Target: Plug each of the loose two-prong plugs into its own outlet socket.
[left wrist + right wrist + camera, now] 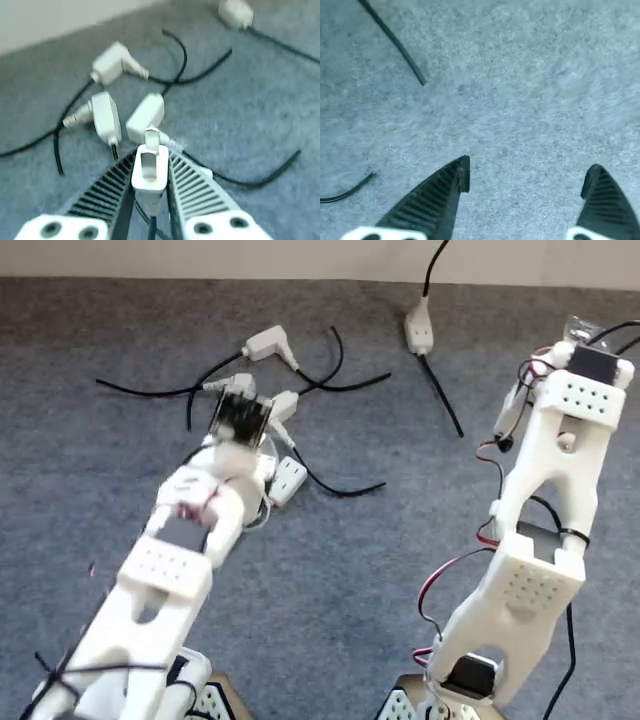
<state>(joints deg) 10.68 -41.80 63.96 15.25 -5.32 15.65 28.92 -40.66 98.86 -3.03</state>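
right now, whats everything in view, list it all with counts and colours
loose plug and socket pieces: five, white, on the carpet; three clustered ahead of the left gripper, one beside the left arm, one far off near the wall strip
held plug: one, white, between the left gripper's fingers
cords: several, black, most tangled round the cluster
carpet: one, grey, under everything
wall strip: one, pale, along the far edge
left arm: one, white, stretched to the cluster
left gripper: one, black fingers, shut on the held plug
right gripper: one, black fingers, open over bare carpet
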